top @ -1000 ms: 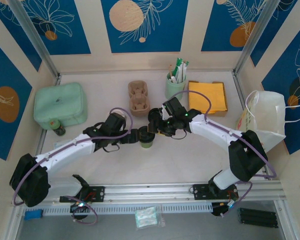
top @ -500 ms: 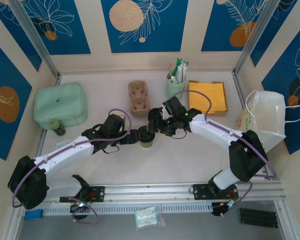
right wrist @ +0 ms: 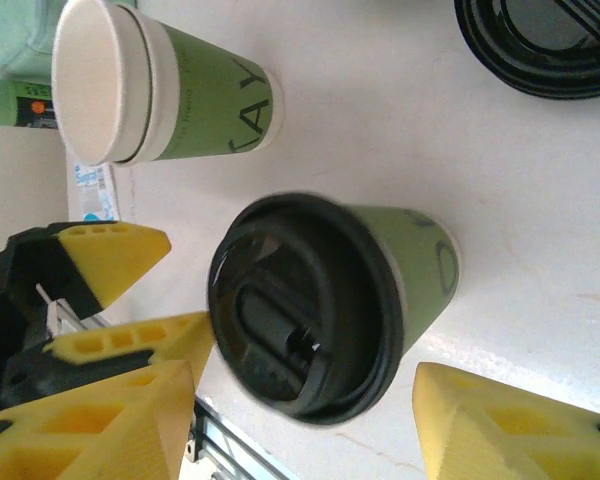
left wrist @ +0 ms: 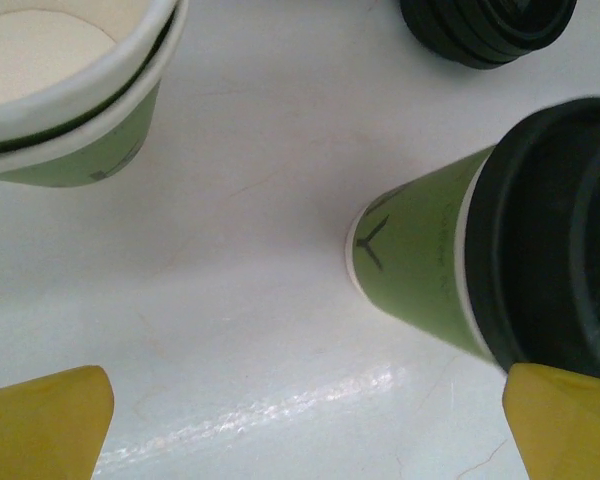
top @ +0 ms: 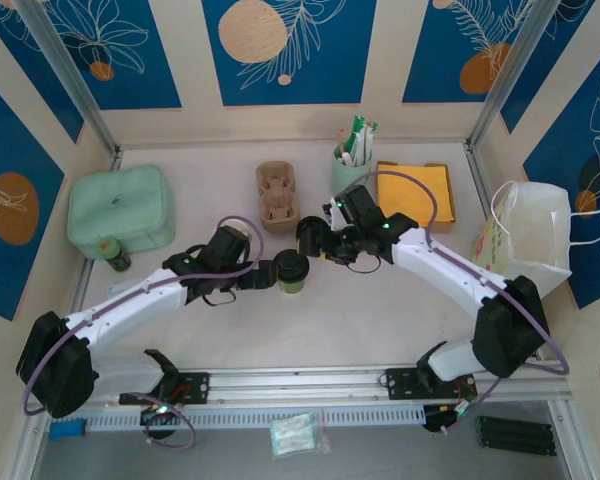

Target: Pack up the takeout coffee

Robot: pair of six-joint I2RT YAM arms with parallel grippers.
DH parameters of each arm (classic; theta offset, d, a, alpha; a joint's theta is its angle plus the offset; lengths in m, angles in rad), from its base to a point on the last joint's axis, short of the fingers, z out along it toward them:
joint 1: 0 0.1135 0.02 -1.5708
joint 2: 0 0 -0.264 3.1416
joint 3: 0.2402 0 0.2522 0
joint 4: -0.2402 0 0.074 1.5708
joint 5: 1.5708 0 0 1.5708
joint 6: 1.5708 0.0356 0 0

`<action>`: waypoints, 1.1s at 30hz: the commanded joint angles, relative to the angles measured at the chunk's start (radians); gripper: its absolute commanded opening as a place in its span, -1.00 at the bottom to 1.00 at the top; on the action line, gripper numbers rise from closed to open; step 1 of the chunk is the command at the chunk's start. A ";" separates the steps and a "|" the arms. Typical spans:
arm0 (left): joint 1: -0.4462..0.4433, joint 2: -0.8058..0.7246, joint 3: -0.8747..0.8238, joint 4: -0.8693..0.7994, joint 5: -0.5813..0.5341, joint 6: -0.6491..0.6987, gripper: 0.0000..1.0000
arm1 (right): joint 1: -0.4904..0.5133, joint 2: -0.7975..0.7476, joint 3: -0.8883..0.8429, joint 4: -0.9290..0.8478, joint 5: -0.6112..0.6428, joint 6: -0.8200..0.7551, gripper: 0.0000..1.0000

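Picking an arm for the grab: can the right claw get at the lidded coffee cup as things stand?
Probably yes. The right claw hangs open over the lidded coffee cup, a finger to either side, nothing between. The open left claw sits close beside the cup and might crowd it.

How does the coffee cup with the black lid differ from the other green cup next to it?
The lidded cup is capped in black; the open cup has no lid and shows its cream inside. The lidded cup stands below the fingers of the right gripper; the open cup stands off to one side. Both are small green paper cups, upright on the table.
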 commanded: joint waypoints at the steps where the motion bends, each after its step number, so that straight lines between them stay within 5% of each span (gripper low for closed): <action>1: 0.005 0.007 0.050 -0.042 0.016 0.035 0.99 | -0.003 -0.065 -0.055 -0.034 0.014 0.026 0.19; 12: 0.006 0.015 0.139 -0.051 0.020 0.051 0.99 | 0.025 -0.124 -0.184 -0.019 0.052 0.092 0.16; 33: 0.005 0.109 0.129 -0.010 0.020 0.060 0.99 | 0.069 -0.023 -0.156 0.034 0.052 0.103 0.14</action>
